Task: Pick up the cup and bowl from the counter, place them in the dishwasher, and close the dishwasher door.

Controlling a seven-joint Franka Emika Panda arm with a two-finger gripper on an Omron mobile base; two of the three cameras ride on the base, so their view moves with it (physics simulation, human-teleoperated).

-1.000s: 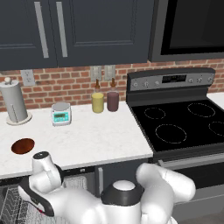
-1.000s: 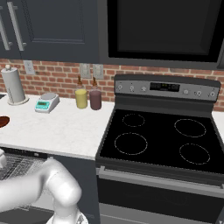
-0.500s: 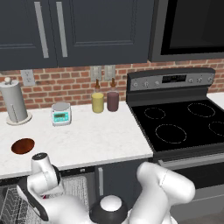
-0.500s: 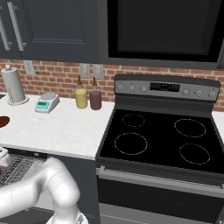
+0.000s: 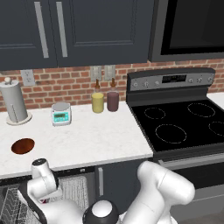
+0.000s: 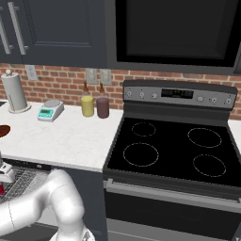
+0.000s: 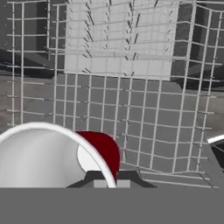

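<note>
My gripper (image 7: 113, 179) is shut on the red cup (image 7: 104, 154), whose white inside fills the lower left of the hand view. It hangs a little above the dishwasher's grey wire rack (image 7: 131, 113). From the right base view a sliver of the cup (image 6: 1, 190) shows under my hand, over the rack (image 6: 21, 181). The dark reddish-brown bowl (image 5: 22, 145) lies on the white counter (image 5: 92, 135) at the left, above the dishwasher (image 5: 72, 192). The dishwasher door is folded down open beneath the rack.
At the back of the counter stand a paper-towel holder (image 5: 15, 106), a small scale (image 5: 61, 113), a yellow bottle (image 5: 97, 102) and a purple bottle (image 5: 113, 100). The black stove (image 5: 183, 127) lies to the right. A narrow dark cabinet door (image 5: 109, 183) borders the dishwasher.
My elbow has dropped and swung left, and the hand has sunk slightly toward the rack with the cup still held. The bowl has not moved.
</note>
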